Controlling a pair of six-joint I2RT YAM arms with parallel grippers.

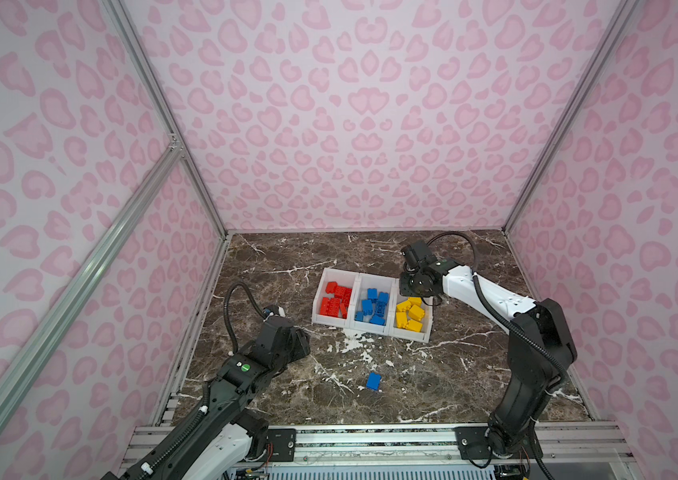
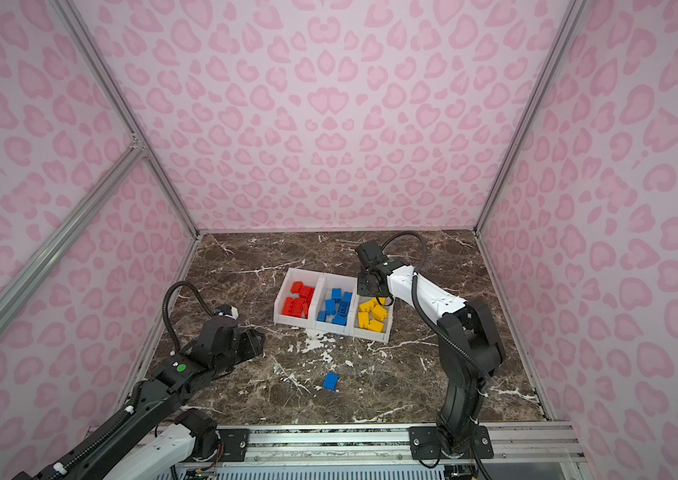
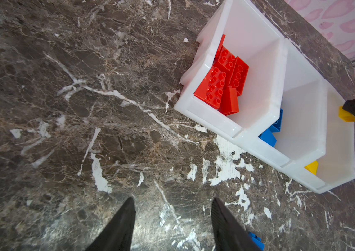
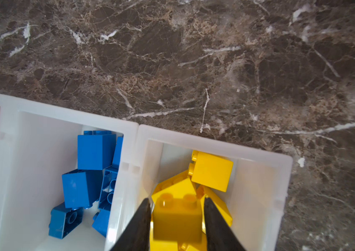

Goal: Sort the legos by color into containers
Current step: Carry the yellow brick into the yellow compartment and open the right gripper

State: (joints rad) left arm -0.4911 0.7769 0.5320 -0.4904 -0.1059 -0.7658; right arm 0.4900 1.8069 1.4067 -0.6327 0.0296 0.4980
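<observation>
Three joined white containers [image 1: 410,334] hold red bricks [image 1: 335,300], blue bricks [image 1: 372,307] and yellow bricks [image 1: 410,316]. The right gripper [image 4: 177,201] has its jaws slightly spread, with a blurred yellow brick [image 4: 176,223] between them. The left gripper [image 3: 172,200] has its jaws spread and empty, and a stray blue brick [image 3: 256,240] lies just outside one jaw.

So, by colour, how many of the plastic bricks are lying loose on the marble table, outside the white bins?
Red: 0
Blue: 1, the blue studded plastic brick on the brown marble table, in front of the white plastic bins
Yellow: 0
Total: 1
</observation>
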